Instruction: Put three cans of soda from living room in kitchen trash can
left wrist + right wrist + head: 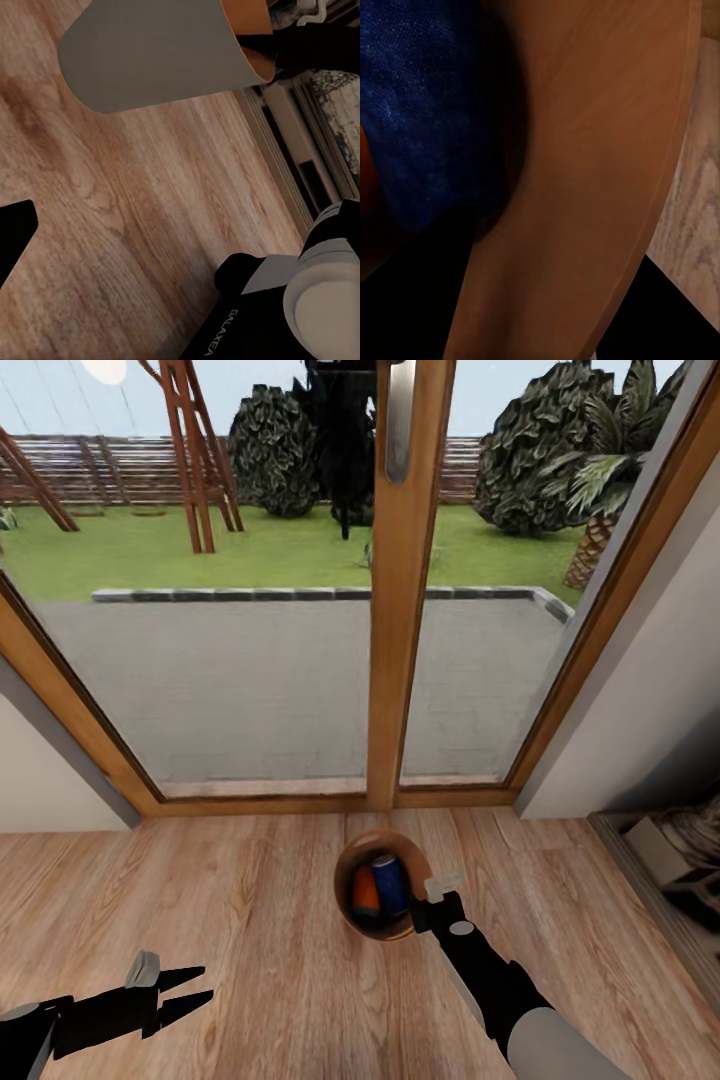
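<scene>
Right end effector (pixel 437 900) is gripping the copper-brown rim of the dark grey tapered trash can (pixel 352 860) standing on the wood plank floor (pixel 230 920), dark blue soda can (pixel 390 882) and bright orange soda can (pixel 365 895) sitting inside; left end effector (pixel 190 988) is hanging spread and empty; I'd be keeping the bin upright while carrying.

Floor (pixel 230 920): light wood planks, running up to the door sill.
Glass doors (pixel 405 660): wood-framed, two panes with a central post.
Outside: grey paved patio (pixel 260 680), stone kerb (pixel 300 594), green lawn (pixel 270 550), dark bushes (pixel 275 450), palm (pixel 600 490), wooden fence (pixel 110 465).
White wall (pixel 650 690) at right.
</scene>
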You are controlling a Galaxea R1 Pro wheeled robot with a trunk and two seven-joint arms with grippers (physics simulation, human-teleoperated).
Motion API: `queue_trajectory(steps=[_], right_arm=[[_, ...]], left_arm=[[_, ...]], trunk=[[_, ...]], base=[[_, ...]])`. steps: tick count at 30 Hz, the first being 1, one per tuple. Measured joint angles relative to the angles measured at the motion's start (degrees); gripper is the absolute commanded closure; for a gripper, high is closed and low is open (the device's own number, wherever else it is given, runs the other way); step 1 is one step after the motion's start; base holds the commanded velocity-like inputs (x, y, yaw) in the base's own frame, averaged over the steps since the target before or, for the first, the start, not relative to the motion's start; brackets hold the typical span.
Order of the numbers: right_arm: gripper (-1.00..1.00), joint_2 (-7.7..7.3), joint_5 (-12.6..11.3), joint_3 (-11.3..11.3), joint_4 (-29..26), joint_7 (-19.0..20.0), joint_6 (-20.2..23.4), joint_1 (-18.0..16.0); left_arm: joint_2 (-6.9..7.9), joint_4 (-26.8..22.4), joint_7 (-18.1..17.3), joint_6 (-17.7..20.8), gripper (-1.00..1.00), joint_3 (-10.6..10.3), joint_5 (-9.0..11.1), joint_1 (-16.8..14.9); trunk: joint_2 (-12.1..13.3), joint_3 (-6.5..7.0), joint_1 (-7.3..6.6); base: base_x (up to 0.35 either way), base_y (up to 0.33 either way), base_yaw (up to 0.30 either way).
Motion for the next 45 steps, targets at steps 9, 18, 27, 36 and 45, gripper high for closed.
queue_trajectory(steps=[9,18,27,36,45], right_arm=[[1.0,0.0,0.0,0.0,0.0,0.0,0.0,0.0],[1.0,0.0,0.1,0.0,0.0,0.0,0.0,0.0],[1.0,-0.01,0.0,0.0,0.1,0.0,-0.1,0.0],[1.0,0.0,0.0,0.0,0.0,0.0,-0.1,0.0],[1.0,0.0,0.0,0.0,0.0,0.0,-0.1,0.0]], left_arm=[[0.0,0.0,0.0,0.0,-1.0,0.0,0.0,0.0],[0.0,0.0,0.0,0.0,-1.0,0.0,0.0,0.0],[0.0,0.0,0.0,0.0,-1.0,0.0,0.0,0.0],[0.0,0.0,0.0,0.0,-1.0,0.0,0.0,0.0],[0.0,0.0,0.0,0.0,-1.0,0.0,0.0,0.0]], trunk=[[0.0,0.0,0.0],[-2.0,-0.9,1.1],[-3.2,-1.43,1.75],[-4.0,-1.79,2.19],[-5.6,-2.52,3.08]], base=[[0.0,0.0,0.0],[0.0,0.0,0.0],[0.0,0.0,0.0],[0.0,0.0,0.0],[0.0,0.0,0.0]])
